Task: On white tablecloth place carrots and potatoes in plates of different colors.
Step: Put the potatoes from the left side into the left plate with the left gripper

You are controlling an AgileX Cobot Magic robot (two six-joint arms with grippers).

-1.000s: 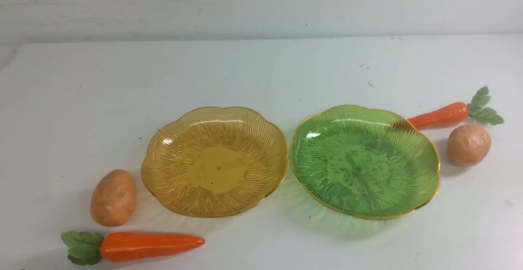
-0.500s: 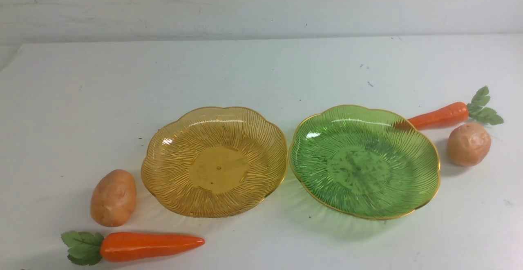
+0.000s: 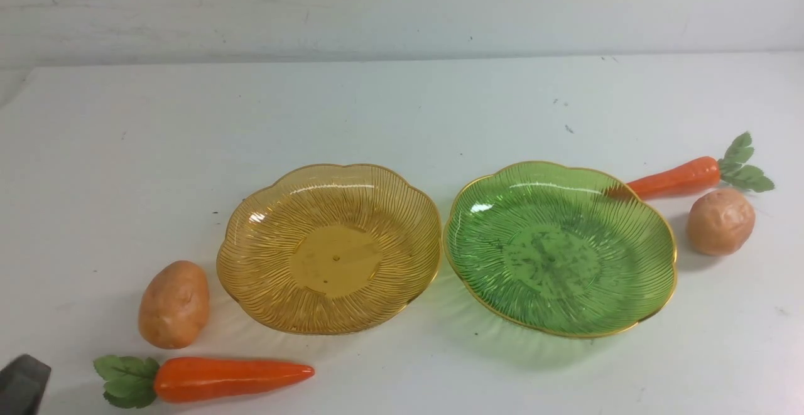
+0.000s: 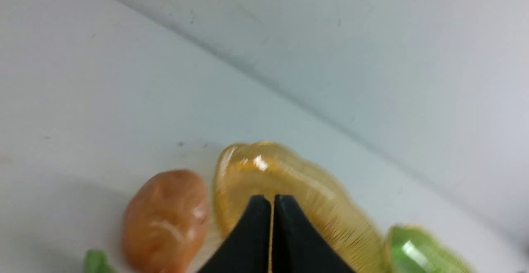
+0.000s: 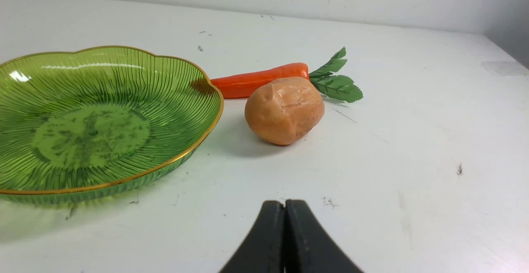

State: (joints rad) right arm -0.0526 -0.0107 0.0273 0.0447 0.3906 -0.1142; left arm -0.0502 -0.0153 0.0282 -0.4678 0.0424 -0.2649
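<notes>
On the white tablecloth (image 3: pixel 389 113) an amber-yellow plate (image 3: pixel 330 248) and a green plate (image 3: pixel 559 248) stand side by side, both bare inside. One potato (image 3: pixel 174 304) and one carrot (image 3: pixel 213 377) lie left of the amber plate. A second carrot (image 3: pixel 681 177) and a second potato (image 3: pixel 720 221) lie right of the green plate. My left gripper (image 3: pixel 22 382) pokes in at the front left corner, shut and holding nothing, near the left potato (image 4: pixel 165 219) and amber plate (image 4: pixel 289 174). My right gripper (image 5: pixel 285 202) is shut and holds nothing, short of the right potato (image 5: pixel 284 110).
A pale wall (image 3: pixel 402 7) runs along the table's far edge. The cloth's left edge (image 3: pixel 19 91) slants in at the back left. Small dark specks (image 3: pixel 568 129) dot the cloth behind the green plate (image 5: pixel 95 120).
My left gripper has come into the front view at the bottom left corner. Plates, carrots and potatoes have not moved.
</notes>
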